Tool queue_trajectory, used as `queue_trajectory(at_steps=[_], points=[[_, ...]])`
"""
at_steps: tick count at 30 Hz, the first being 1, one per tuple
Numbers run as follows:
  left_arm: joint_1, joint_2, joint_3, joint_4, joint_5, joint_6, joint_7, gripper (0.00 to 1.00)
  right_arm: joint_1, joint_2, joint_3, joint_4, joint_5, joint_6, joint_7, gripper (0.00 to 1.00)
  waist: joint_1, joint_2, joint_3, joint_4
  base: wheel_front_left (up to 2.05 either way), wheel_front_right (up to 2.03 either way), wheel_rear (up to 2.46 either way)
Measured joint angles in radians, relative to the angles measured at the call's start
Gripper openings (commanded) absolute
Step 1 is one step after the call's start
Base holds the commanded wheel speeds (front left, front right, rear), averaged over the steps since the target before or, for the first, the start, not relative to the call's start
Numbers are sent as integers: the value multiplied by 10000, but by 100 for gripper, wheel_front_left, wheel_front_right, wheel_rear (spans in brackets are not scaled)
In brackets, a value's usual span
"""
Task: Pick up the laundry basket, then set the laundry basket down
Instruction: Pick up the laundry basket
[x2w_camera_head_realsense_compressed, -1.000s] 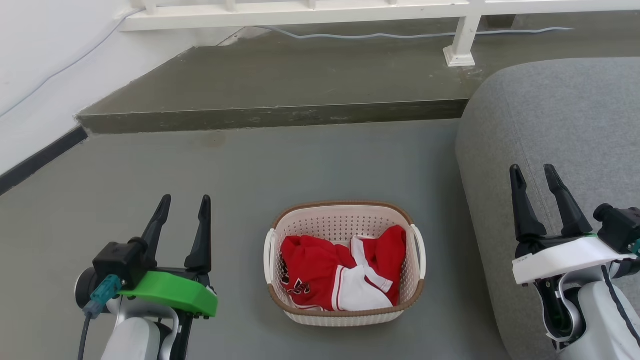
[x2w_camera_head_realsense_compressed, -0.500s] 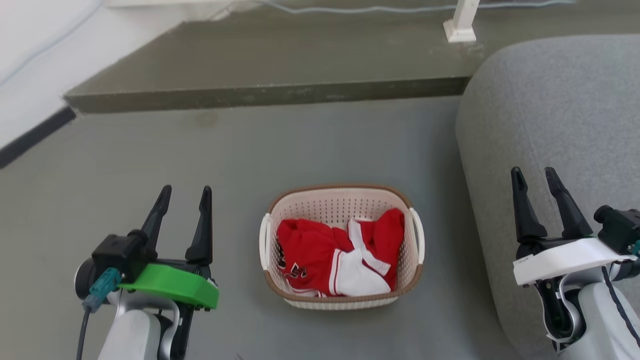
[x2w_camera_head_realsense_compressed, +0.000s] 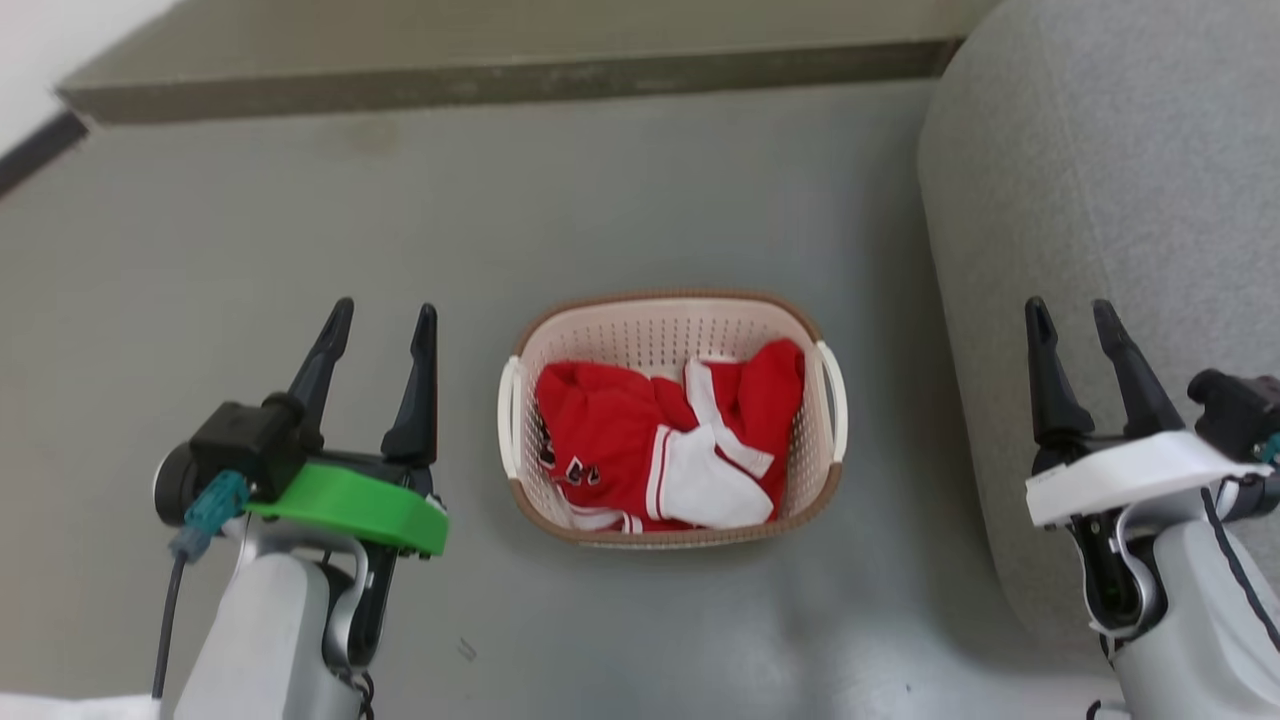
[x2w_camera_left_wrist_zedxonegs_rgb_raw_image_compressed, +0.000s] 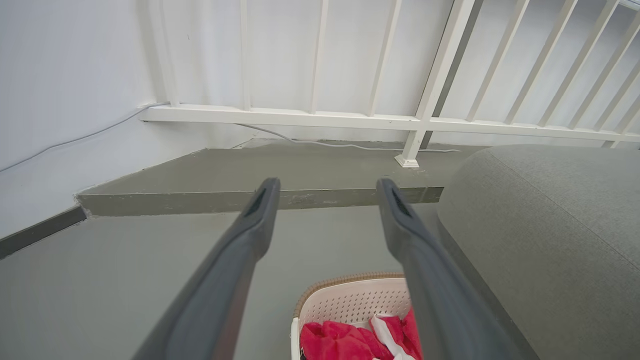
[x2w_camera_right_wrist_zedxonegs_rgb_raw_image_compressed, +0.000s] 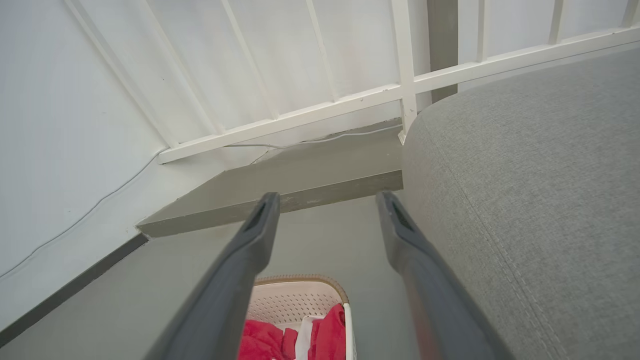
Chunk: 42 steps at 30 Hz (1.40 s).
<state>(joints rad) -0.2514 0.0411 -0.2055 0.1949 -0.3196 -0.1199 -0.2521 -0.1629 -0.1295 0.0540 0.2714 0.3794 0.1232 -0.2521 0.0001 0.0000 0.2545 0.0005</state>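
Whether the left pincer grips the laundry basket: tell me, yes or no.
No, the left pincer stands open beside the laundry basket, not touching it.

The basket (x2w_camera_head_realsense_compressed: 662, 334) sits on the floor (x2w_camera_head_realsense_compressed: 650, 200) between the left hand (x2w_camera_head_realsense_compressed: 385, 307) and right hand (x2w_camera_head_realsense_compressed: 1068, 304), with clothes (x2w_camera_head_realsense_compressed: 620, 430) inside it. A sofa (x2w_camera_head_realsense_compressed: 1120, 200) lies to its right, a step (x2w_camera_head_realsense_compressed: 500, 85) behind.
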Motion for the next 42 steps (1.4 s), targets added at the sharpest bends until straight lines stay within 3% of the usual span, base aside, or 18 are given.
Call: queue_trajectory(at_steps=[27, 42], points=[[-3097, -98, -669, 2704, -35, -25, -13, 100, -3163, -117, 539, 2709, 445, 0, 178, 100, 0, 0, 3310, 52, 0, 0, 0], [-4904, -171, -989, 5154, -351, -27, -40, 100, -4920, 36, 1296, 4577, 646, 2, 784, 100, 1, 0, 5162, 194, 0, 0, 0]])
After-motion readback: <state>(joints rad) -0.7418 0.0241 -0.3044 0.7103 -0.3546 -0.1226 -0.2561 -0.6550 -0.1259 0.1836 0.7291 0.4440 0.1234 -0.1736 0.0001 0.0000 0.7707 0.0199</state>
